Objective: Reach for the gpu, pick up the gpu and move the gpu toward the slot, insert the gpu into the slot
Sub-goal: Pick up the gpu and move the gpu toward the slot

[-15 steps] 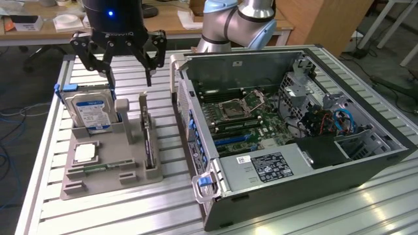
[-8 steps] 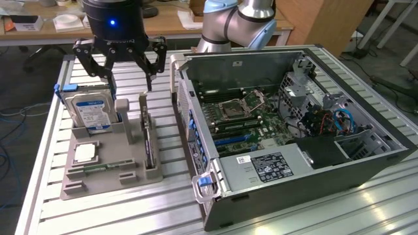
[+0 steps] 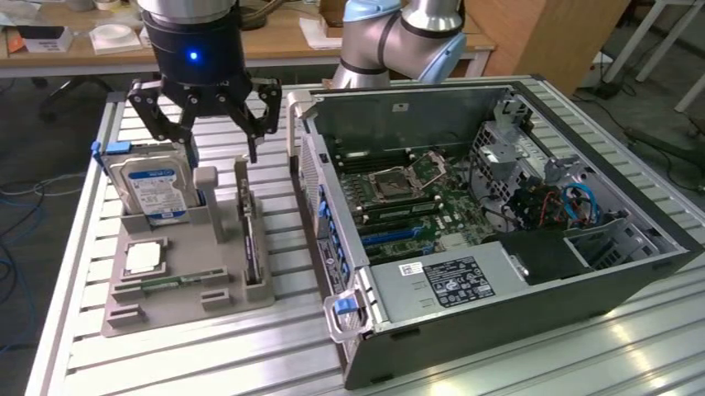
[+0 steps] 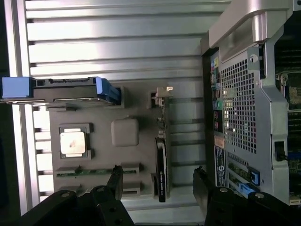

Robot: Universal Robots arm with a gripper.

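Note:
The gpu [image 3: 251, 247] is a thin dark card standing on edge in a slot of the grey holder [image 3: 182, 276], near the holder's side that faces the computer. My gripper [image 3: 220, 144] hangs open above the holder's far end, above the gpu and not touching it. In the wrist view the gpu [image 4: 161, 165] is seen edge-on, and my two black fingertips [image 4: 115, 181] stand wide on either side of its line, with my gripper [image 4: 157, 182] holding nothing. Blue expansion slots [image 3: 388, 235] lie on the motherboard inside the open computer case [image 3: 518, 272].
A silver blue-labelled hard drive [image 3: 154, 188] stands upright in the holder at the exterior view's left of the gripper. A small square silver chip [image 3: 144, 257] lies flat in the holder. The case's rear wall [image 4: 240, 108] rises close beside the holder. All of it rests on a slatted aluminium table [image 3: 210, 355].

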